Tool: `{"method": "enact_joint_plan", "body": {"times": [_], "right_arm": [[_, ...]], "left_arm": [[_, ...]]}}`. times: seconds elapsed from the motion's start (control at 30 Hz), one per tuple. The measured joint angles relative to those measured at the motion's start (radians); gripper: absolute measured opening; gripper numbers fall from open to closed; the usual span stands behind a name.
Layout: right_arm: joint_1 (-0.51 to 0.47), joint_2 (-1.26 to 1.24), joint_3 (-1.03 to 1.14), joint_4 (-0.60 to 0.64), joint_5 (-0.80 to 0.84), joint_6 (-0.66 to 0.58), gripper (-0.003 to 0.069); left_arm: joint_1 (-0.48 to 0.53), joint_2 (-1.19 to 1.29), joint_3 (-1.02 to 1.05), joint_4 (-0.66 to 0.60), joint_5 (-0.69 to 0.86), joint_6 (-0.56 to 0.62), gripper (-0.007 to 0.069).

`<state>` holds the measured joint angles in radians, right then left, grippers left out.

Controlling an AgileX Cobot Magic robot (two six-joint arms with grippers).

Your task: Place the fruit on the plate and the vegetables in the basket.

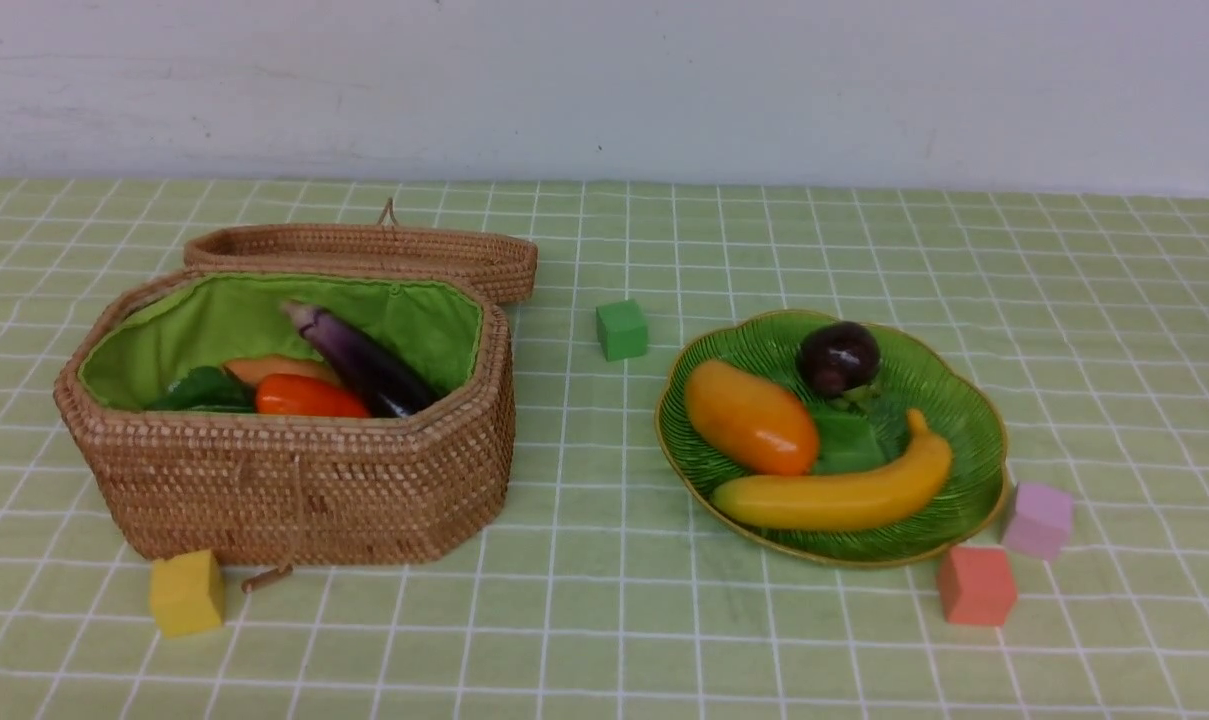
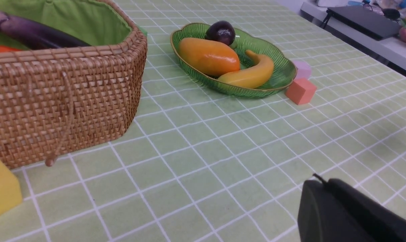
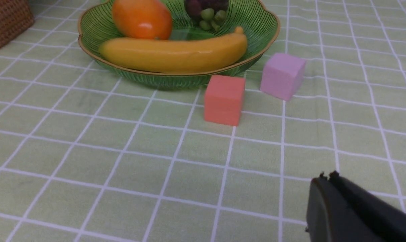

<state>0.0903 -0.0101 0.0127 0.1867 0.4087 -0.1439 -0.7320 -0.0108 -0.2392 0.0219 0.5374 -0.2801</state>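
On the green ribbed plate lie the yellow banana, the orange-yellow mango and the round dark fruit. The open wicker basket holds the purple eggplant, the red-orange vegetable, a tan potato and a dark green piece. Neither arm shows in the front view. My left gripper hangs shut and empty over bare cloth, apart from the basket and plate. My right gripper is shut and empty, short of the plate.
The basket's lid lies behind it. Small cubes sit on the checked cloth: green left of the plate, yellow in front of the basket, salmon and lilac by the plate's near right rim.
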Motion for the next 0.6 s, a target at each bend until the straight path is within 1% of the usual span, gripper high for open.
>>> {"method": "enact_joint_plan", "body": {"times": [0.53,0.6], "right_arm": [[0.0,0.0,0.0,0.0,0.0,0.0,-0.001],[0.0,0.0,0.0,0.0,0.0,0.0,-0.001]], "left_arm": [[0.0,0.0,0.0,0.002,0.0,0.0,0.0005],[0.0,0.0,0.0,0.03,-0.008,0.005,0.0005]]}}
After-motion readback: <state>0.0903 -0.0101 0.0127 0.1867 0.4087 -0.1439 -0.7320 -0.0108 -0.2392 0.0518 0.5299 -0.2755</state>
